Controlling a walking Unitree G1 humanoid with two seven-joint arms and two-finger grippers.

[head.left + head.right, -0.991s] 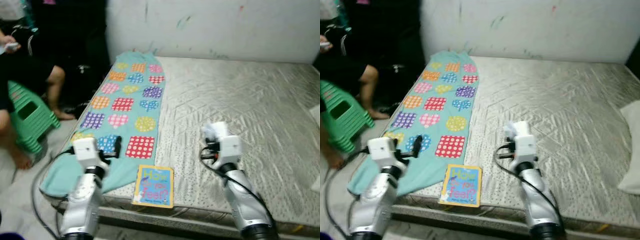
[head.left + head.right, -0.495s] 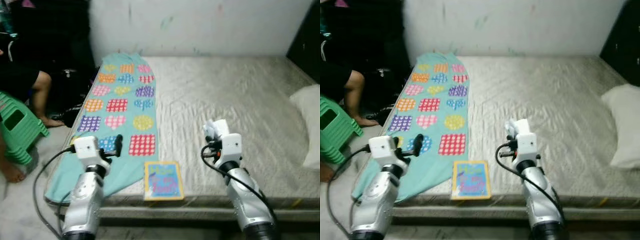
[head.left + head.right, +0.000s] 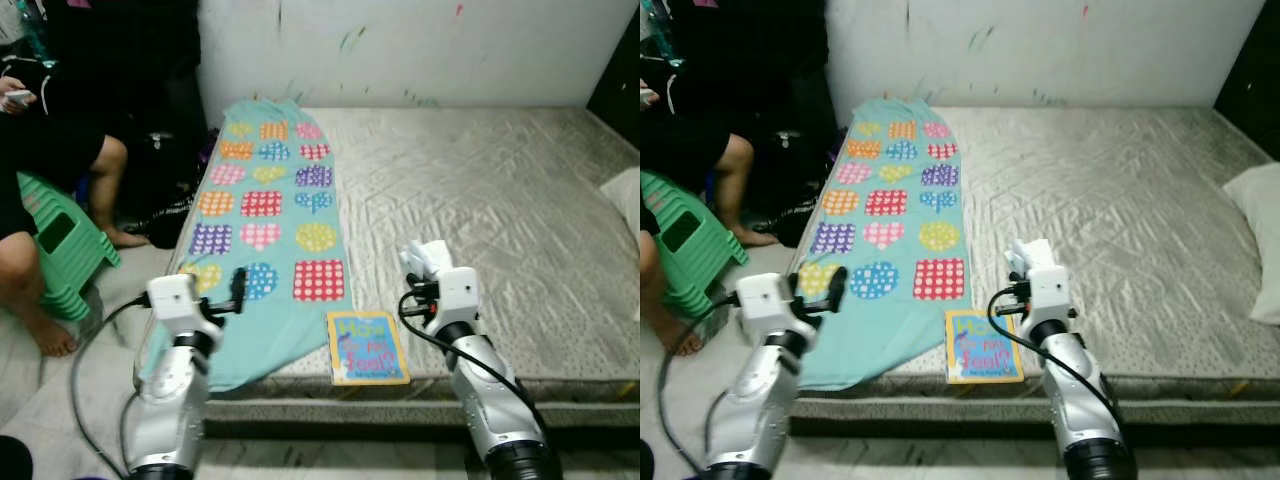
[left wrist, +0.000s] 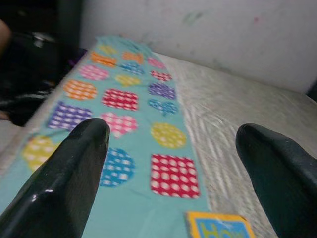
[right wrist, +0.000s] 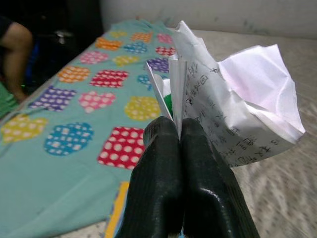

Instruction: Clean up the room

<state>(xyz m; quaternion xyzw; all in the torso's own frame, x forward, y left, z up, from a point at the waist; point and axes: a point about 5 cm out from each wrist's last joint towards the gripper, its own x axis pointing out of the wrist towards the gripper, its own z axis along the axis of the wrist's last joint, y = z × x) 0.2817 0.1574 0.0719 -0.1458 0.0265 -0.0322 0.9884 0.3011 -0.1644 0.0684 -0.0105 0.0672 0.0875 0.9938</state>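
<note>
My right gripper (image 5: 179, 130) is shut on a crumpled sheet of printed white paper (image 5: 237, 104), held above the grey mattress (image 3: 480, 190) near its front edge; the paper (image 3: 424, 258) pokes up past the wrist. My left gripper (image 4: 173, 148) is open and empty, held over the front left corner of the bed. A children's book (image 3: 367, 347) with a yellow and blue cover lies flat on the mattress at the front edge, between my two arms. A teal cloth (image 3: 262, 220) with coloured dotted patches runs along the bed's left side and hangs over the front corner.
A person (image 3: 40, 150) in black sits on a green plastic stool (image 3: 60, 240) to the left of the bed, bare feet on the floor. A white pillow (image 3: 1255, 240) lies at the mattress's right edge. A scuffed white wall (image 3: 420, 50) stands behind the bed.
The camera has swung about, so the whole scene has shifted; the book now lies further right in view. Both arms have moved a little, the right one still gripping the paper.
</note>
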